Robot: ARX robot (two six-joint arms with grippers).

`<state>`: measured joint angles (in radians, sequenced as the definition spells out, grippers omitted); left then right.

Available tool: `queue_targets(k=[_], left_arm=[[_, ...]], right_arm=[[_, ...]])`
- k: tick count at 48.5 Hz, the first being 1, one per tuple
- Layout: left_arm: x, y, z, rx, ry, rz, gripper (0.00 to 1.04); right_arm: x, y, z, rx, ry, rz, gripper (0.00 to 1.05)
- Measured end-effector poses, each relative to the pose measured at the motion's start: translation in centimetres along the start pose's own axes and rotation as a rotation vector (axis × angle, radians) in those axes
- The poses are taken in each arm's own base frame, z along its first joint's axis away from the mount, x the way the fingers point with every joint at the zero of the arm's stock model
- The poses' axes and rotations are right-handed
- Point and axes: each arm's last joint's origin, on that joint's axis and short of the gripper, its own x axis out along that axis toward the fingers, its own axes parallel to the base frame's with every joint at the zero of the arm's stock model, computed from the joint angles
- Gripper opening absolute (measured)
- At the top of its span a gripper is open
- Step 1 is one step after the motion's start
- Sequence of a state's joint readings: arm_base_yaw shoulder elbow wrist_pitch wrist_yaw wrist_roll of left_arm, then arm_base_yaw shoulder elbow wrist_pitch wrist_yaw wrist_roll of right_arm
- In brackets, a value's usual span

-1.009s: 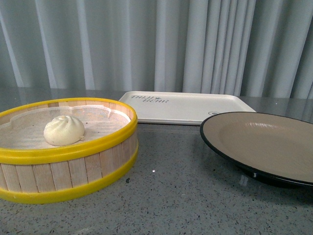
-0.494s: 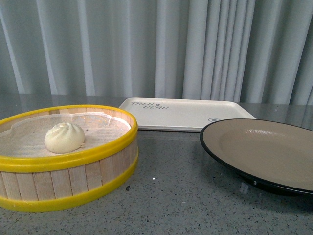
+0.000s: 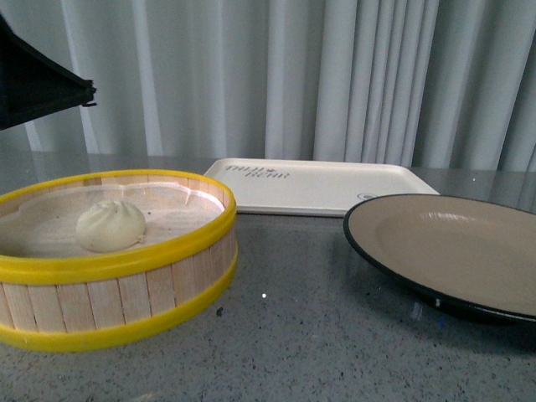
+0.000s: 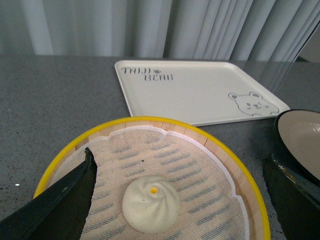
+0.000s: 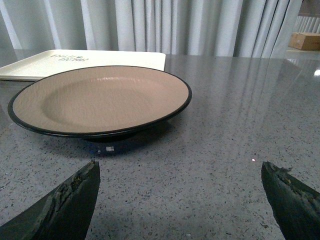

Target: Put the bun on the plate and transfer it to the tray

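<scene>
Bun (image 3: 110,225) btm hidden by steamer rim (image 3: 126,261); plate (image 3: 452,251) cut off rt.

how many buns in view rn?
1. The bun lies on the cloth liner inside the steamer basket, left of the plate. None on it or the tray. Basket floor shows almost whole, so a hidden one is unlikely.

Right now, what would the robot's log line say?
bun: in steamer basket | plate: empty | tray: empty | left claw: open over basket | right claw: open
</scene>
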<state>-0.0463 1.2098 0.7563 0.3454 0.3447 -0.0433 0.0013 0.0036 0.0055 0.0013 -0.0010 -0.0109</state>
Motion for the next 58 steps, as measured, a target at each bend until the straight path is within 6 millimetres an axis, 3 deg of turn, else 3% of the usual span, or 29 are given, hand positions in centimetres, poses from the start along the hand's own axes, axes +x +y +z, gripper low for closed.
queue_targets(k=[12, 29, 58], left_arm=[[3.2, -1.1, -1.4, -0.006, 0.195, -0.02, 0.98], [5.5, -1.7, -2.1, 0.056, 0.206, 0.071, 0.98], [7.4, -0.6, -3.3, 0.086, 0.297, 0.132, 0.98]], right_arm=[[0.0, 0.0, 0.0, 0.0, 0.0, 0.0, 0.96], [0.0, 0.0, 0.0, 0.0, 0.0, 0.0, 0.96], [0.0, 0.0, 0.0, 0.0, 0.0, 0.0, 0.96]])
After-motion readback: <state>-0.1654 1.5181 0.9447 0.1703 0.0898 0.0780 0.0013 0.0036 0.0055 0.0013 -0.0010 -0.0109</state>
